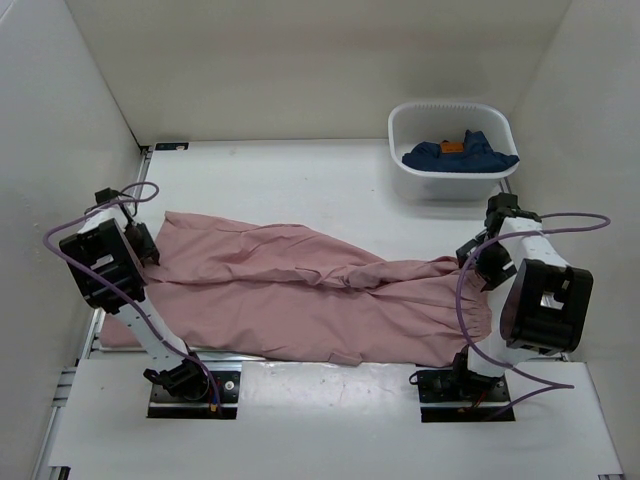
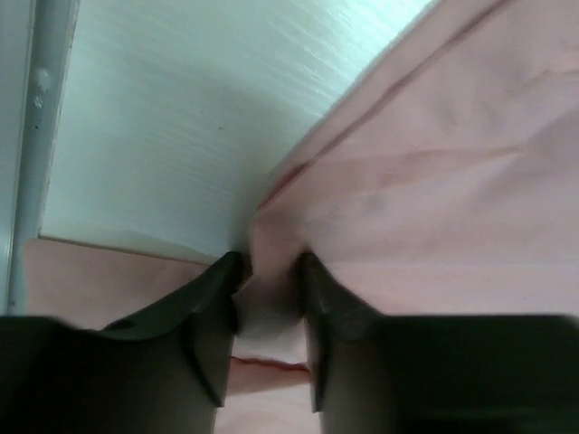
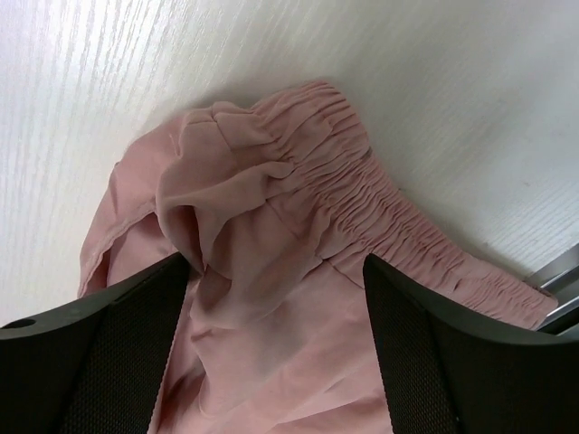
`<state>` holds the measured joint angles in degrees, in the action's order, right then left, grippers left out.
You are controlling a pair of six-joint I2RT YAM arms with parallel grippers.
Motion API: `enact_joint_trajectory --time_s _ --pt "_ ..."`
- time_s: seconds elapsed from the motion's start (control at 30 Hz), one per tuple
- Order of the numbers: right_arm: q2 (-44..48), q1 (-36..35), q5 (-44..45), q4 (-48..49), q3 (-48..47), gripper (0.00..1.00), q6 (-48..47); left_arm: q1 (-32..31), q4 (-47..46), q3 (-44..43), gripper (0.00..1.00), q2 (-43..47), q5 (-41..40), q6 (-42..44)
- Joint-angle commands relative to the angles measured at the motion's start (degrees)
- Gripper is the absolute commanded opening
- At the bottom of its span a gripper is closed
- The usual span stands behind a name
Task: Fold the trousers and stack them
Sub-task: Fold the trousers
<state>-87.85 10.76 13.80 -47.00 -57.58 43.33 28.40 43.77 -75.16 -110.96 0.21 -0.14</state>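
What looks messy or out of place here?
Nothing looks damaged or spilled. The trousers lie unfolded and wrinkled across the table, the waistband bunched up at the open right hand. The left hand pinches a fold at the other end.

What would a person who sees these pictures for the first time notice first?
The large dusty-pink thin fabric trousers lie spread across the white table between both arms. The left gripper is shut on a fold at their left end, while the open right gripper hangs over the gathered waistband. In the far right corner a white plastic basket holds a dark blue garment.
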Motion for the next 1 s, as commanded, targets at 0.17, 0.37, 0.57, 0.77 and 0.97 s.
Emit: enact_joint_trajectory --time_s 0.17,0.37,0.57,0.77,0.97 --pt "-6.53 0.22 -2.99 1.92 -1.04 0.43 0.35 0.34 2.10 -1.04 0.14 3.47 -0.38 0.14" --pt "-4.45 0.22 2.19 1.04 -5.87 0.00 -3.77 0.86 5.35 -10.52 0.14 7.67 -1.78 0.14" --pt "14.44 0.22 3.42 2.44 -7.11 0.00 -8.26 4.11 13.71 -21.35 0.14 13.38 -3.19 0.14" --pt "25.18 1.36 5.79 -5.01 3.60 0.09 -6.34 9.65 13.71 -5.38 0.14 21.91 -12.59 0.14" --pt "32.30 7.60 10.46 -10.57 15.29 0.82 2.37 16.33 11.60 16.05 0.14 31.06 -15.07 0.14"
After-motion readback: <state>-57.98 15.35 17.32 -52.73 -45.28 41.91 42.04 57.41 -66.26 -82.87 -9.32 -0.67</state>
